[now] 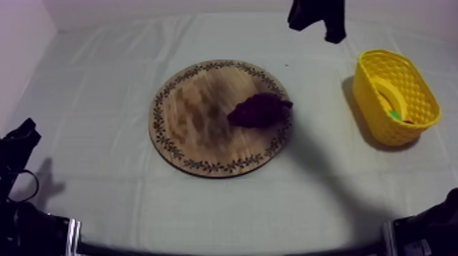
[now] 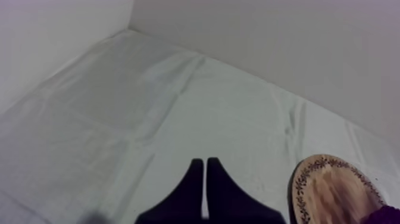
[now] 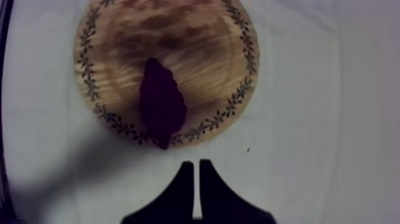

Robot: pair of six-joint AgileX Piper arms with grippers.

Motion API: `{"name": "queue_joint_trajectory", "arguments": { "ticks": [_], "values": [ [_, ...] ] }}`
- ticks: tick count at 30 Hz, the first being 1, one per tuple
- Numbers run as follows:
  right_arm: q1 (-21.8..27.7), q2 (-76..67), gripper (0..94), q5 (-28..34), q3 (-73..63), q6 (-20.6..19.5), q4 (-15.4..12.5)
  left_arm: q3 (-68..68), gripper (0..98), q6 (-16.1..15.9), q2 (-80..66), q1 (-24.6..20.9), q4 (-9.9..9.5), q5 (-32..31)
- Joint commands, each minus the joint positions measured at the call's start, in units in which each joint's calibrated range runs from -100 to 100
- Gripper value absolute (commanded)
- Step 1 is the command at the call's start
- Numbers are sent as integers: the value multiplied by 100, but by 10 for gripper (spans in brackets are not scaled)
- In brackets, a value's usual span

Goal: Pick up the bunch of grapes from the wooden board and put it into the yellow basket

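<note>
bunch of grapes [image 1: 259, 109]: on wooden board [image 1: 197, 116]; long axis centre-to-rim, tip at rim toward yellow basket [image 1: 417, 92]
right tool [image 3: 196, 162]: narrow, empty, high above the tabletop
left tool [image 2: 205, 159]: narrow, empty, above tabletop [image 2: 149, 107]

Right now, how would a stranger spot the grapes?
Find the central round wooden board. The bunch of grapes lies at its rim on the side facing the yellow basket. It is the one dark purple lump on the pale wood.
</note>
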Motion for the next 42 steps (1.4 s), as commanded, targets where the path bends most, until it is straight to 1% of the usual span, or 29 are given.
{"name": "queue_joint_trajectory", "arguments": {
  "ticks": [1,3,4,10,12,20,23,26,33,42],
  "values": [
    [-27,8,37,39,3,658,9,4,0,-1,3,-1,1,3],
    [-67,14,62,57,3,664,30,4,0,-1,3,-1,1,3],
    [-86,19,90,61,3,659,49,4,0,-1,3,-1,1,3],
    [-122,44,358,15,7,566,150,4,0,-1,3,-1,1,3],
    [-122,60,434,0,14,535,167,4,0,-1,3,-1,1,3],
    [-118,186,634,-210,244,321,193,4,0,-1,3,-1,1,3],
    [-122,286,668,-352,440,237,201,4,0,-1,3,-1,1,3],
    [-140,418,684,-520,689,178,213,4,0,-1,3,-1,1,3],
    [-233,894,693,-994,1189,70,221,4,0,-1,3,-1,1,3],
    [-307,1760,696,-1377,1178,25,145,4,0,-1,3,-1,1,3]
  ]
}}
